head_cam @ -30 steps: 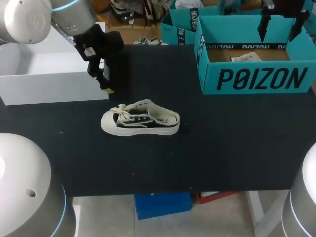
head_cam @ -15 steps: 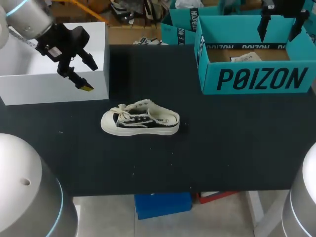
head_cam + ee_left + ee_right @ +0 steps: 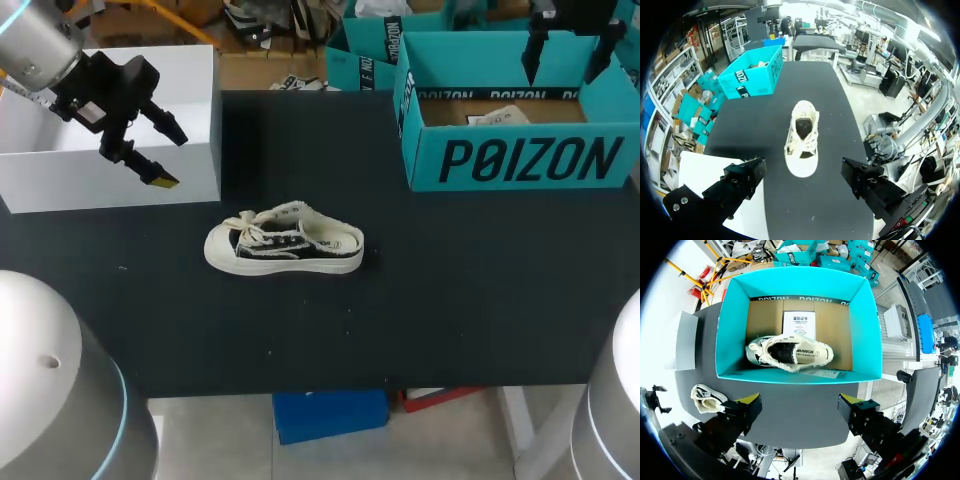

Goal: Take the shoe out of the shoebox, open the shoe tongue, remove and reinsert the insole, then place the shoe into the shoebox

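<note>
At the upper right of the head view, the frame's edge cuts off the right gripper [image 3: 567, 70] above its two dark fingers [image 3: 535, 50]. The shoebox [image 3: 520, 160] front wall hides most of the boxed shoe [image 3: 497, 115]. In the left wrist view, the left gripper [image 3: 804, 170] hides its yellow tips.

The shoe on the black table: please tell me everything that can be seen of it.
This shoe is a low sneaker with a black, canvas-like upper, a cream sole and toe cap, a frayed cream collar and cream laces tied in a bow. It stands upright on its sole near the middle of the black table, with its toe toward the robot's left. Only the table touches it.
</note>
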You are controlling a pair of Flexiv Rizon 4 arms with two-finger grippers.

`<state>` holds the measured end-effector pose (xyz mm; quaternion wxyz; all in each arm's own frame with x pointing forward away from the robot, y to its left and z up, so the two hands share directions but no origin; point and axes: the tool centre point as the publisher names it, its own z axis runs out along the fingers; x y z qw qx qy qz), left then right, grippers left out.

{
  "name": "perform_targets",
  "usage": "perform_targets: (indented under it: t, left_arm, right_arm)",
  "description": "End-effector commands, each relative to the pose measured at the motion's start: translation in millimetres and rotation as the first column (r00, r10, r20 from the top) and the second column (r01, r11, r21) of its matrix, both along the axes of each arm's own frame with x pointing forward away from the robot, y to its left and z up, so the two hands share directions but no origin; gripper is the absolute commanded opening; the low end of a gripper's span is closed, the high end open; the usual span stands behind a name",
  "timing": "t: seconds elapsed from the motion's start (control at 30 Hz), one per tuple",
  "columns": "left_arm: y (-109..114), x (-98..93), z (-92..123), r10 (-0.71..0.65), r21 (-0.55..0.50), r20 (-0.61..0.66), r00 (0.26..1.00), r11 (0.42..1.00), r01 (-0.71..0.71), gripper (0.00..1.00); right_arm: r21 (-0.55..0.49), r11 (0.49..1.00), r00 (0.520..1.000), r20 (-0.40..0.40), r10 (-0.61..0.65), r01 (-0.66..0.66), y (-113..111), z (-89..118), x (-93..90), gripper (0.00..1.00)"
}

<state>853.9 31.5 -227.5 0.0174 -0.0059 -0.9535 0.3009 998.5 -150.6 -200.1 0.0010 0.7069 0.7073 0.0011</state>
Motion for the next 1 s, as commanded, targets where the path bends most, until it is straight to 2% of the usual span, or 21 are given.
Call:
perform_targets:
  t: [0.03,0.1,0.17,0.2,0.23,0.37,0.5,0.67,0.77,0.8,0.87,1.0]
  left_arm:
    - [0,-0.3,-1,0.000,-0.001,0.004,1.000,1.000,0.000,1.00]
    - [0,-0.3,-1,0.000,-0.001,0.004,1.000,1.000,0.000,1.00]
    - [0,-0.3,-1,0.000,-0.001,0.004,1.000,1.000,0.000,1.00]
    - [0,-0.3,-1,0.000,-0.001,0.004,1.000,1.000,0.000,1.00]
    - [0,-0.3,-1,0.000,-0.001,0.004,1.000,1.000,0.000,1.00]
    - [0,-0.3,-1,0.000,-0.001,0.004,1.000,1.000,0.000,1.00]
    - [0,-0.3,-1,0.000,-0.001,0.004,1.000,1.000,0.000,1.00]
    - [0,-0.3,-1,0.000,-0.001,0.004,1.000,1.000,0.000,1.00]
    - [0,-0.3,-1,0.000,-0.001,0.004,1.000,1.000,0.000,1.00]
    - [0,-0.3,-1,0.000,-0.001,0.004,1.000,1.000,0.000,1.00]
    - [0,-0.3,-1,0.000,-0.001,0.004,1.000,1.000,0.000,1.00]
    - [0,-0.3,-1,0.000,-0.001,0.004,1.000,1.000,0.000,1.00]
  right_arm:
    - [-0.001,1.000,1.000,-0.002,0.000,0.000,0,0,0.9,1.00]
    - [-0.001,1.000,1.000,-0.002,0.000,0.000,0,0,0.9,1.00]
    - [-0.026,0.997,0.995,0.067,0.080,-0.079,8,8,10.4,1.00]
    - [-0.059,0.989,0.984,0.108,0.140,-0.135,14,12,9.0,1.00]
    - [-0.099,0.958,0.944,0.170,0.284,-0.270,24,17,3.7,1.00]
    - [-0.096,0.898,0.850,0.292,0.439,-0.430,39,23,-23.3,1.00]
    - [-0.092,0.814,0.719,0.419,0.554,-0.573,54,16,-58.5,1.00]
    - [-0.096,0.667,0.507,0.571,0.645,-0.739,73,9,-101.3,1.00]
    - [-0.110,0.575,0.397,0.620,0.677,-0.811,83,2,-116.4,1.00]
    - [-0.104,0.554,0.372,0.637,0.675,-0.826,86,1,-118.6,1.00]
    - [-0.093,0.472,0.301,0.661,0.688,-0.877,93,-2,-126.8,1.00]
    - [-0.061,0.367,0.218,0.711,0.669,-0.928,106,-8,-136.7,1.00]
